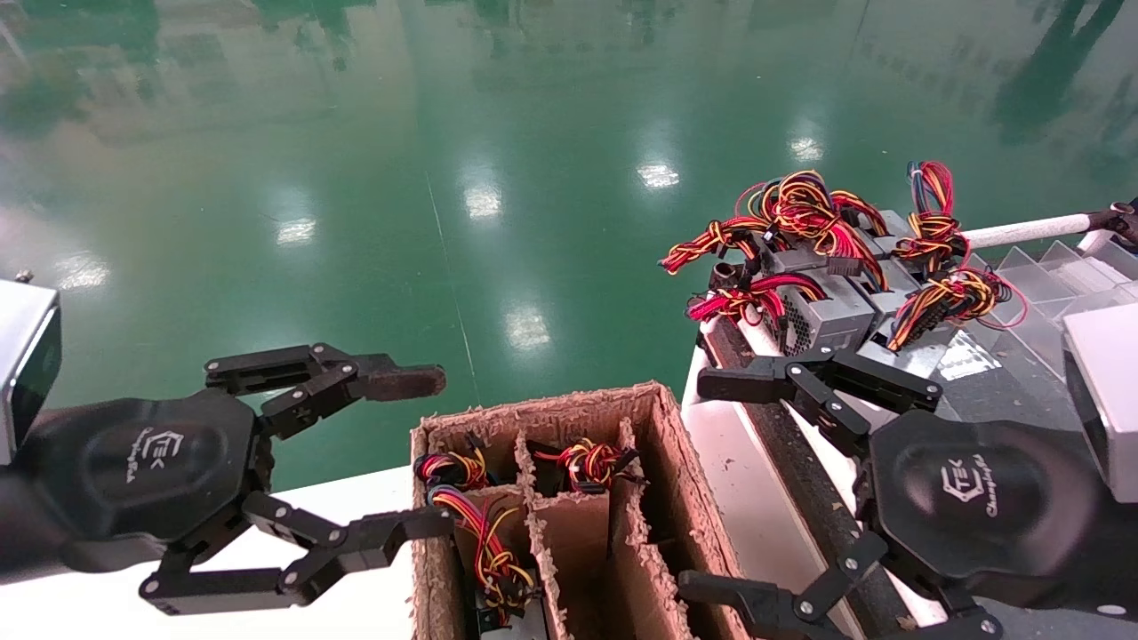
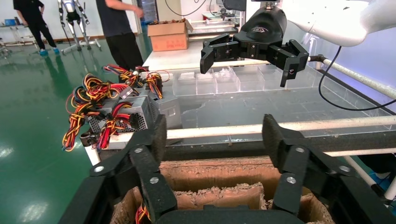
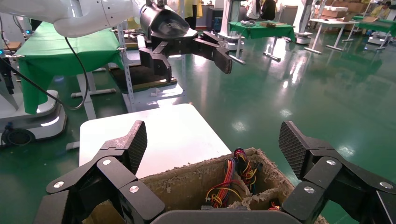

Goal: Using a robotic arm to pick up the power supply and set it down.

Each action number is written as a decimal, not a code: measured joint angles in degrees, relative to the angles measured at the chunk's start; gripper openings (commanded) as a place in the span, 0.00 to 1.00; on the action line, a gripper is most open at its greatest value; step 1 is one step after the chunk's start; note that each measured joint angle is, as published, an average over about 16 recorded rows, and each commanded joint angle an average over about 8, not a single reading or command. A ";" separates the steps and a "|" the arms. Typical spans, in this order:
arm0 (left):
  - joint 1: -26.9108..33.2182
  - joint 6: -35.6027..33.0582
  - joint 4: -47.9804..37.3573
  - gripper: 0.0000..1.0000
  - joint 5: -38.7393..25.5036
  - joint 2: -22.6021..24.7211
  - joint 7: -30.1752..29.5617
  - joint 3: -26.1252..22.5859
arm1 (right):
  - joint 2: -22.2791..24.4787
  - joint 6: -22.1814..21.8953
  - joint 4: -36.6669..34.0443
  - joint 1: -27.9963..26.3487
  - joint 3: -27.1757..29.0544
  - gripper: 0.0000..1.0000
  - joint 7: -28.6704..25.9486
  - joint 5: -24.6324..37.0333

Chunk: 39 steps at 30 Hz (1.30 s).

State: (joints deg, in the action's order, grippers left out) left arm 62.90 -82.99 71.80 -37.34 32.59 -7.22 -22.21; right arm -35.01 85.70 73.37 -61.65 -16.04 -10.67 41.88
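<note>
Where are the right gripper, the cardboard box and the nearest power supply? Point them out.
right gripper (image 1: 711, 484), head view, gap between fingertips.
cardboard box (image 1: 676, 462), head view, right wall.
power supply (image 1: 831, 316), head view, grey top.

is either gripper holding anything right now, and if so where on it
Nothing is held. The left gripper hangs open beside the cardboard box, and the right gripper is open too, short of the power supplies on the table.

Glossy green floor (image 1: 533, 160) mirroring ceiling lights at 12 o'clock. White counter (image 3: 159, 135) at 7 o'clock. Green-draped tables (image 3: 266, 30) and a metal rack (image 3: 126, 70) behind; people (image 2: 116, 32) and a cardboard box (image 2: 170, 36) on a far bench.
</note>
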 measured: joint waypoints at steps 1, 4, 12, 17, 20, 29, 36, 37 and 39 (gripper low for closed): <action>0.00 0.00 0.00 0.00 0.00 0.00 0.00 0.00 | 0.00 0.00 0.00 0.00 0.00 1.00 0.00 0.00; 0.00 0.00 0.00 0.00 0.00 0.00 0.00 0.00 | 0.00 0.00 0.00 0.00 0.00 1.00 0.00 0.00; 0.00 0.00 0.00 0.00 0.00 0.00 0.00 0.00 | 0.00 0.00 0.00 0.00 0.00 1.00 0.00 0.00; 0.00 0.00 0.00 0.00 0.00 0.00 0.00 0.00 | 0.00 0.00 0.00 0.00 0.00 1.00 0.00 0.00; 0.00 0.00 0.00 0.00 0.00 0.00 0.00 0.00 | 0.00 0.00 0.00 0.00 0.00 1.00 0.00 0.00; 0.00 0.00 0.00 0.53 0.00 0.00 0.00 0.00 | 0.00 0.00 0.00 0.00 0.00 1.00 0.00 0.00; 0.00 0.00 0.00 1.00 0.00 0.00 0.00 0.00 | 0.00 0.00 0.00 0.00 0.00 1.00 0.00 0.00; 0.00 0.00 0.00 1.00 0.00 0.00 0.00 0.00 | 0.00 0.00 0.00 0.00 0.00 1.00 0.00 0.00; 0.00 0.00 0.00 1.00 0.00 0.00 0.00 0.00 | 0.00 0.00 0.00 0.00 0.00 1.00 0.00 0.00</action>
State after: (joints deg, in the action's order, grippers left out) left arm 62.90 -83.00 71.80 -37.34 32.59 -7.22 -22.21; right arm -35.01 85.70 73.37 -61.65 -16.04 -10.68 41.88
